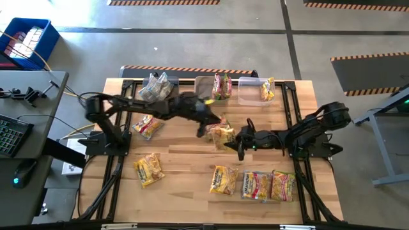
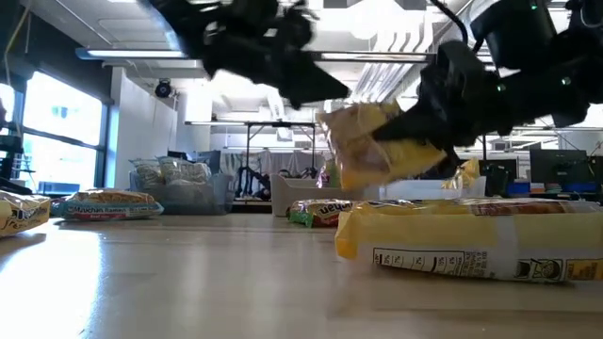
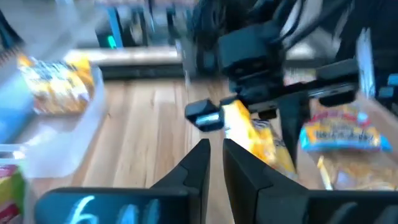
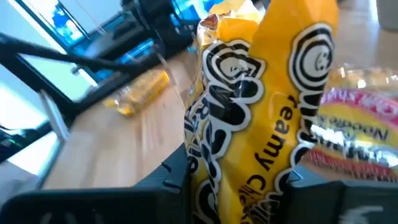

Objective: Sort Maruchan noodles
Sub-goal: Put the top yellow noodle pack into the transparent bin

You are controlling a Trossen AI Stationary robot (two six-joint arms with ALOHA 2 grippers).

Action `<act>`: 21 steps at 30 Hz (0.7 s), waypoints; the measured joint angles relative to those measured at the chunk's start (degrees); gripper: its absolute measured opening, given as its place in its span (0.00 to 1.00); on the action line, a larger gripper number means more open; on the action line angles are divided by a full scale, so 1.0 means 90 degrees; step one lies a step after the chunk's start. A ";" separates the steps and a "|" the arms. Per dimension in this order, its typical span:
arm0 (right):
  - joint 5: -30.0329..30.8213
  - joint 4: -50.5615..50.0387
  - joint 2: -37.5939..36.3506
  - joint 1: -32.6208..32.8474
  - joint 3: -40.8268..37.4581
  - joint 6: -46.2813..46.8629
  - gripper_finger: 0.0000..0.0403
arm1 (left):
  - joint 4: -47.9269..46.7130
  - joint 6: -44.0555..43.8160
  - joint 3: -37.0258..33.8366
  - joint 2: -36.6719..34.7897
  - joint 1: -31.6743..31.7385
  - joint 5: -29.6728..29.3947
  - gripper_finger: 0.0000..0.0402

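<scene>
My right gripper [image 1: 239, 142] is shut on a yellow Maruchan noodles packet [image 1: 222, 134] over the middle of the table. The low view shows this packet [image 2: 377, 151] in the air. My left gripper [image 1: 203, 128] stands just left of the packet. In the left wrist view my left gripper [image 3: 216, 152] has a narrow gap between its fingers and nothing in it. Several other packets lie flat on the table, among them one at the left [image 1: 147, 126] and a row along the near edge [image 1: 254, 185]. My right gripper pinches the yellow packet between its two fingers at the packet's end nearest the table's right side [image 4: 249, 180]. The fingers come in about level from the right. The packet stands on edge, reaches away from the fingers and hangs clear of the table.
Three bins stand along the far edge. The left one [image 1: 156, 86] holds silvery packets, the middle one [image 1: 220, 86] red and green ones, and the right one [image 1: 255, 89] a yellow one. A loose packet [image 1: 148, 169] lies near left. Another packet [image 2: 471, 240] lies close before the low camera.
</scene>
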 joint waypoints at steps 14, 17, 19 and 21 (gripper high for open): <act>-0.0161 -0.7880 -0.2837 -0.2314 0.2761 0.0542 0.23 | 0.3472 -0.0650 -0.2969 -0.0888 0.0021 -0.0133 0.05; -0.0178 -1.0132 -0.2620 -0.3059 0.4180 0.0661 0.23 | 0.3412 -0.0649 -0.2973 -0.0882 0.0021 -0.0205 0.05; -0.0393 -1.1309 -0.2322 -0.3623 0.4989 0.0487 0.23 | 0.3371 -0.0582 -0.2975 -0.0881 0.0021 -0.0224 0.05; -0.0661 -1.2039 -0.1936 -0.4194 0.5664 0.0148 0.23 | 0.3363 -0.0551 -0.2975 -0.0881 0.0021 -0.0226 0.05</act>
